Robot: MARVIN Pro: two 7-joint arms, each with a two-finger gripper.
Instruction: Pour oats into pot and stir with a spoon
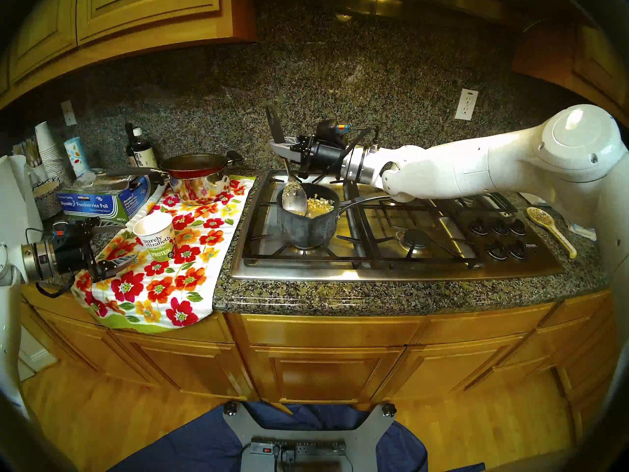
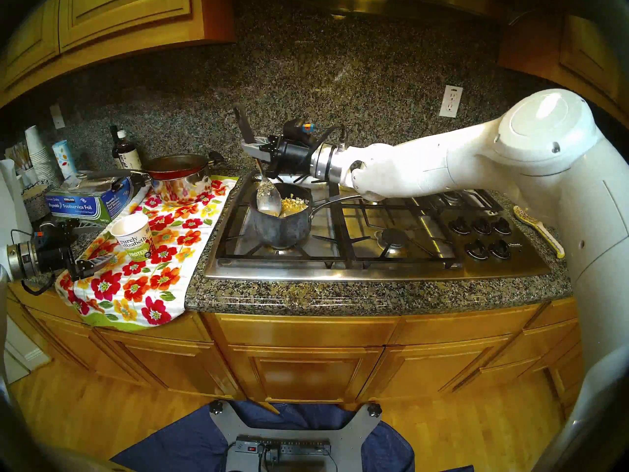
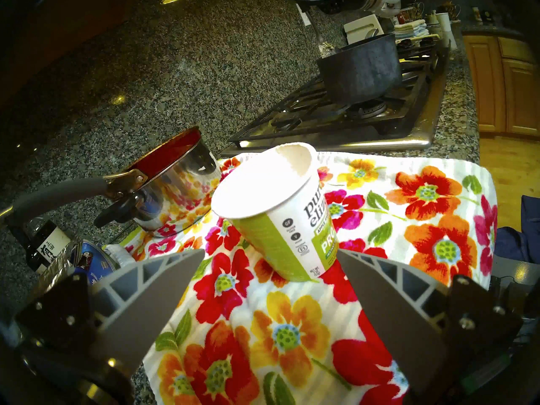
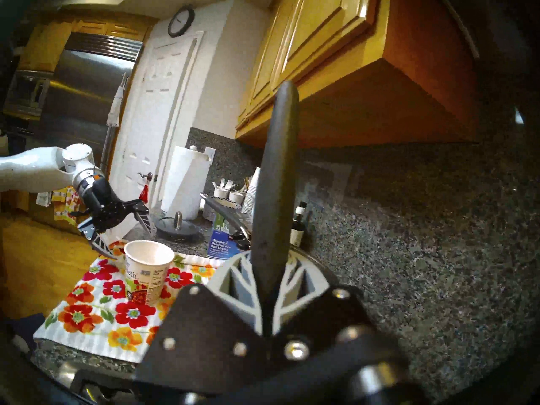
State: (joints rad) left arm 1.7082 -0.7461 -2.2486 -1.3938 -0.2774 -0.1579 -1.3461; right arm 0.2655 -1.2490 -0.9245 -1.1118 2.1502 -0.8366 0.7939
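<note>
**Spoon in pot, oats in, stir under way**

Right gripper clamped on the spoon at the dark handle, fingers pinched tight either side of it; handle end sticks up above the grip. Level wrist, spoon hanging steeply down into the pot.

Handling, judged:
- Spoon: rigid, light, long lever. Smooth matte handle, flat-oval section, so likely to twist in a two-finger pinch if the bowl drags. Present grip point, mid handle above the metal neck, looks right. Pale silvery bowl, flakes stuck on its upper part.
- Oats: dry tan flakes, loose, heaped on the handle side of the pot. Near weightless, easy to flick over the rim; slow shallow strokes advised.
- Pot: small, dark grey, mottled rough skin, pour lip, long curved steel handle running away from the spoon. Sits on the black iron grate of the hob, nothing holding it. Light enough to skate on the grate if the spoon pushes the wall.

Left gripper fingers spread wide, empty, near the paper cup on the side away from the pot. Cup upright on the floral towel, inside looks empty; thin paper, crushable, tips easily on soft cloth.

Towel draped over the table edge beside the hob; speckled granite, hard and slick.
</note>
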